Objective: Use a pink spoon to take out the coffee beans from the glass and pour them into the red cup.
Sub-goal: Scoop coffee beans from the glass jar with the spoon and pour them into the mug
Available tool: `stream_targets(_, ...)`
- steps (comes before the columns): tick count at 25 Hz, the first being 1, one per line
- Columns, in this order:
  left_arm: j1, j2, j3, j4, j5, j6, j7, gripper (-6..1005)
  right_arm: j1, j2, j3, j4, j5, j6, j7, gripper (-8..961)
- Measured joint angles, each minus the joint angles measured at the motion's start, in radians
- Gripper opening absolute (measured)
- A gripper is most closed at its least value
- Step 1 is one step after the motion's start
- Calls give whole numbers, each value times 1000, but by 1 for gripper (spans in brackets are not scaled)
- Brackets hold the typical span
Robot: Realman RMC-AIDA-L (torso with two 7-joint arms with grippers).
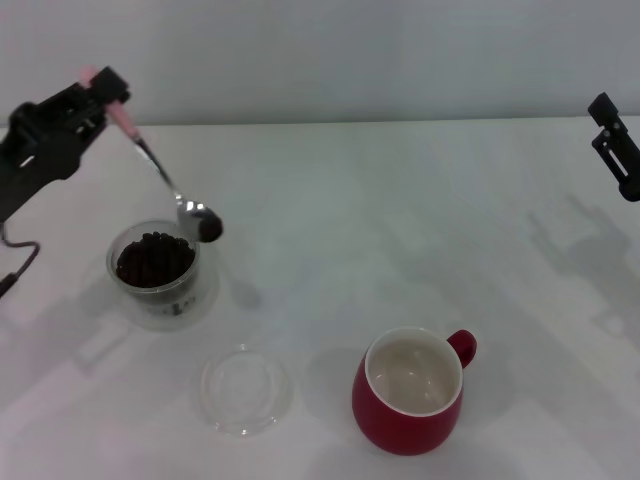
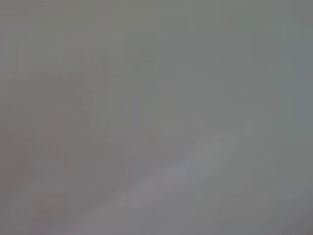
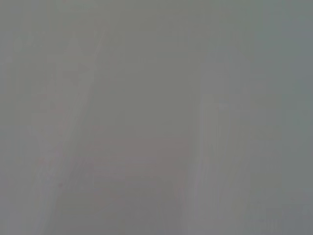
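At the upper left of the head view my left gripper (image 1: 108,92) is shut on the pale pink handle of the pink spoon (image 1: 160,175). The spoon slants down to the right, and its metal bowl carries a few dark coffee beans (image 1: 209,228) just above the right rim of the glass (image 1: 158,270). The glass stands on the table at the left, holding a heap of beans (image 1: 154,259). The red cup (image 1: 408,392) stands at the lower right, cream inside, with no beans showing, handle to the right. My right gripper (image 1: 615,145) hangs at the far right edge.
A flat clear round dish (image 1: 246,388) lies on the white table (image 1: 400,220) between the glass and the red cup. Both wrist views show only blank grey.
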Motion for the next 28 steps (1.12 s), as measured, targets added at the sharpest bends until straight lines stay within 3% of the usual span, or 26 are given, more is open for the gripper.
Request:
stream_targets(11,-105,-26,7,1,90,26,-91,135,2,0,0,-1,0,-1,-2,666)
stream_targets(16,-148,-51,15,7,155,55,-96,134,1,0,0,-1,0,-3,0,666)
stream_targets(28,-212,-66,102,-31,181,124,-69,135,1,0,0,-1,0,-4,3,666)
